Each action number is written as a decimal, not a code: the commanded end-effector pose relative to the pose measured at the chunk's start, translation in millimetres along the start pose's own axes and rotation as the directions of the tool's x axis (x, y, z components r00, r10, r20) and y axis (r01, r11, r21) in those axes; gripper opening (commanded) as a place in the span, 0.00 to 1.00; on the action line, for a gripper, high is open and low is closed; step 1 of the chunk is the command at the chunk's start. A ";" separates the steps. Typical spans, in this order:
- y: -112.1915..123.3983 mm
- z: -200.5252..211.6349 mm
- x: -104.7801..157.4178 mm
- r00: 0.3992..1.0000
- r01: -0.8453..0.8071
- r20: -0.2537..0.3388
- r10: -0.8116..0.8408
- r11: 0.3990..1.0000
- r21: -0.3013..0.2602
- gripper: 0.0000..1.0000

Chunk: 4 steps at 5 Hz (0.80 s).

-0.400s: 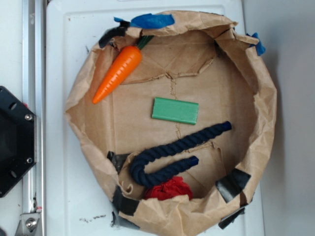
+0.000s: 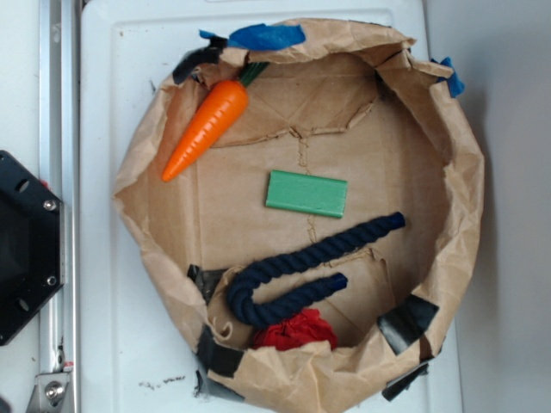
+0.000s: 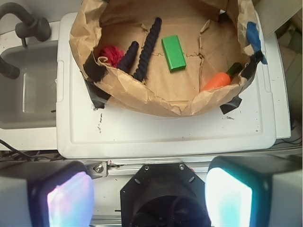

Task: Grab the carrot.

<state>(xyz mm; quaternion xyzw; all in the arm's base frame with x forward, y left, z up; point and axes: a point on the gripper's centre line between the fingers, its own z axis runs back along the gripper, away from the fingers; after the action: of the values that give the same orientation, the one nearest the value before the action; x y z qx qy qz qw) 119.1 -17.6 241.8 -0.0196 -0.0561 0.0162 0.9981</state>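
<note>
Orange tapered toy carrot against brown paper bag wall, near flat green block; claw apart, well clear.

The carrot, smooth bright orange with a dark green stem, lies tilted at 11 o'clock, tip pointing toward 7 o'clock.

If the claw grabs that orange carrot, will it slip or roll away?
The carrot looks smooth and glossy, so it may slip between the open claw's fingers. Its tapered, round body would probably roll in a curve if nudged. It lies against the paper bag's wall, which might stop it. It seems rigid, unlike the rope.
</note>
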 end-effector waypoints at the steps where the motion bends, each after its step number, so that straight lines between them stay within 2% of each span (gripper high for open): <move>1: 11.7 -19.3 97.9 0.990 -0.142 0.008 0.141 0.990 0.022 1.00; 2: 17.8 -32.2 113.9 0.966 -0.257 0.037 0.256 0.966 0.018 1.00; 3: 32.1 -55.0 118.2 0.889 -0.455 0.071 0.452 0.890 0.024 1.00; 4: 32.1 -55.0 118.2 0.889 -0.455 0.071 0.452 0.890 0.024 1.00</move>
<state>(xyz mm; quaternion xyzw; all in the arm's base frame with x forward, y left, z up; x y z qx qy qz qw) 241.5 4.8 190.6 -0.0107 -0.0667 0.2374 0.9691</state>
